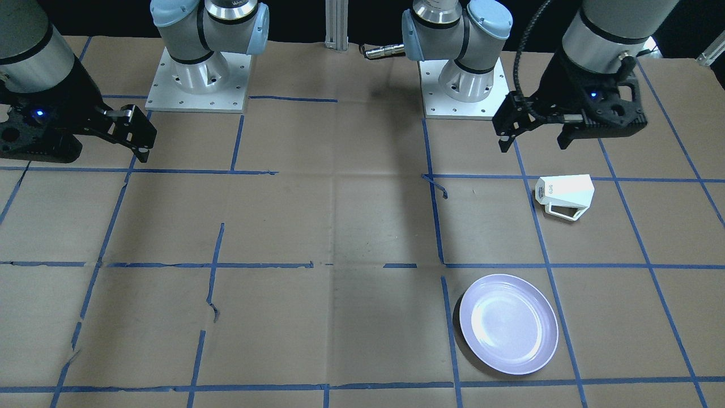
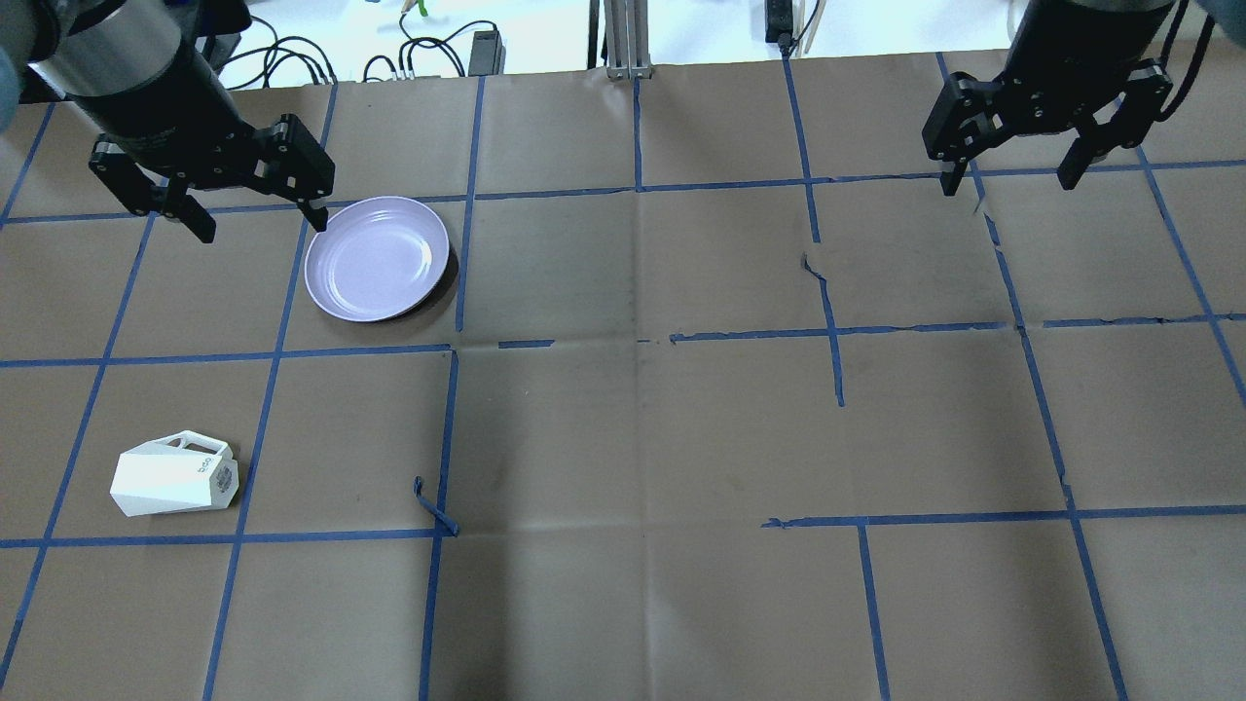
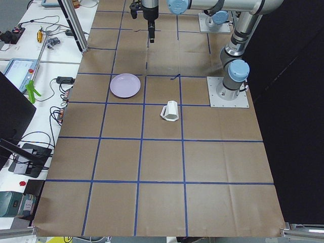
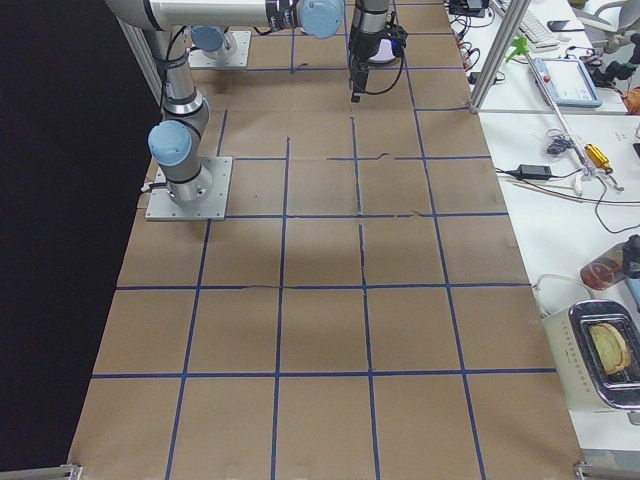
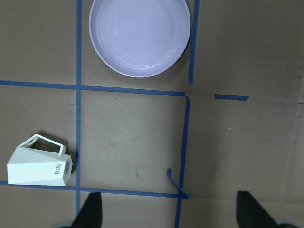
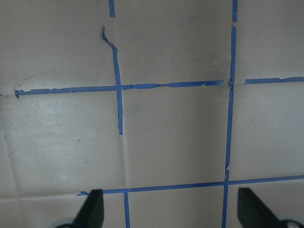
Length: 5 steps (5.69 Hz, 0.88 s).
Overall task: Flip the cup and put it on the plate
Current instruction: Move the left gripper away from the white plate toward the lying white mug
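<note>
The white faceted cup (image 2: pixel 173 477) lies on its side on the brown paper, near the robot's left front, with its handle on the far side and its printed base end to the right. It also shows in the front view (image 1: pixel 564 195) and the left wrist view (image 5: pixel 39 165). The pale lavender plate (image 2: pixel 377 258) sits upright and bare farther out; it also shows in the front view (image 1: pixel 508 323) and the left wrist view (image 5: pixel 139 35). My left gripper (image 2: pixel 261 226) is open and empty, raised above the table just left of the plate. My right gripper (image 2: pixel 1008 185) is open and empty, raised at the far right.
Blue tape lines grid the brown paper table cover (image 2: pixel 642 438). A loose curl of tape (image 2: pixel 434 508) sticks up right of the cup. The arm bases (image 1: pixel 197 79) stand at the robot's edge. Cables (image 2: pixel 428 49) lie beyond the far edge.
</note>
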### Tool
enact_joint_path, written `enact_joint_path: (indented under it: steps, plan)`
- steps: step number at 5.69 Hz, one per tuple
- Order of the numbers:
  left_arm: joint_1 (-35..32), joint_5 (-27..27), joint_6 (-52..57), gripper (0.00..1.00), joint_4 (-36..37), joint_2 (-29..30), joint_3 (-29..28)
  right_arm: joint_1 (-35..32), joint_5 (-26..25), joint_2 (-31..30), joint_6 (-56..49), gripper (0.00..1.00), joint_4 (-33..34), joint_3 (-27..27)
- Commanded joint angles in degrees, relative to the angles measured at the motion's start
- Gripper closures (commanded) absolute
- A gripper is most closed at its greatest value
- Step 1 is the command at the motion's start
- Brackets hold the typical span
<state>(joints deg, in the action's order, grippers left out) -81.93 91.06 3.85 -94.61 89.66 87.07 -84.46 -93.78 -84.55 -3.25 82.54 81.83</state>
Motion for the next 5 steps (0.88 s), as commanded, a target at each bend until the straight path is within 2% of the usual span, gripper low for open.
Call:
enact_joint_path:
  steps: [1, 3, 5]
  plan:
    - [11.0, -0.1, 11.2, 0.01, -1.3, -3.0, 3.3, 0.0, 0.0, 0.0, 0.0, 0.00, 0.1, 0.0]
    - [25.3, -1.1, 28.8, 0.01, -1.4, -3.7, 5.7, 0.0, 0.0, 0.0, 0.0, 0.00, 0.0, 0.0]
    - [40.2, -9.1, 47.1, 0.01, -3.6, -0.4, 6.2, 0.0, 0.0, 0.0, 0.0, 0.00, 0.0, 0.0]
